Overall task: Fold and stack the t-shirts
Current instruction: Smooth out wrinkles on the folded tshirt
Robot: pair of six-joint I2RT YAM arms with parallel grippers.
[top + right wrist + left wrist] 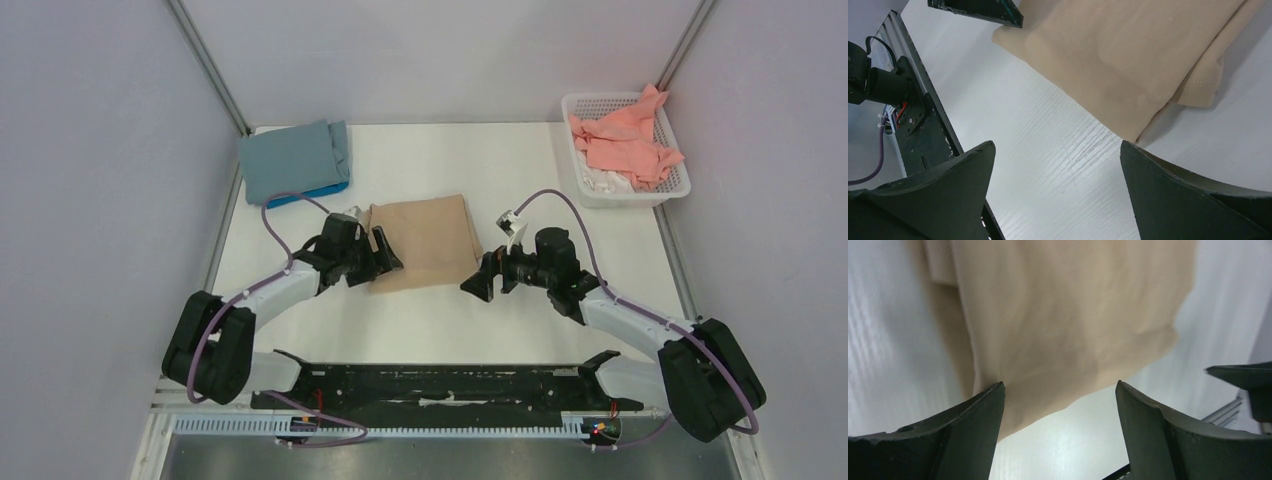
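White tabletop [430, 160], grey walls closing it in, and you are working the middle of it. Starting at the far left, the grey-blue shirt [295, 160] is lying folded, with the bright blue shirt [310, 193] peeking out from under its near edge. That looks like your stack.

Moving right, your left gripper [388, 252] is sitting at the left edge of the beige shirt [425, 240]. That shirt is lying folded into a rough rectangle at the table's centre. Across it, your right gripper [480, 277] is hovering just off the near right corner. At the far right, the salmon pink shirt [625, 140] is spilling out of the white basket [625, 198], waiting its turn.

By my reading, you are lining up to take the beige fold over to that stack. Aim to bite through every layer at both sides, lift evenly, and keep it flat so the fold is not slumping open.

Both sets of jaws are spread wide and gripping nothing. On the left wrist view the shirt's near edge is running between the fingers, though I cannot tell whether the left finger is touching cloth. On the right wrist view only bare table is showing between the fingers, with the shirt corner beyond them.
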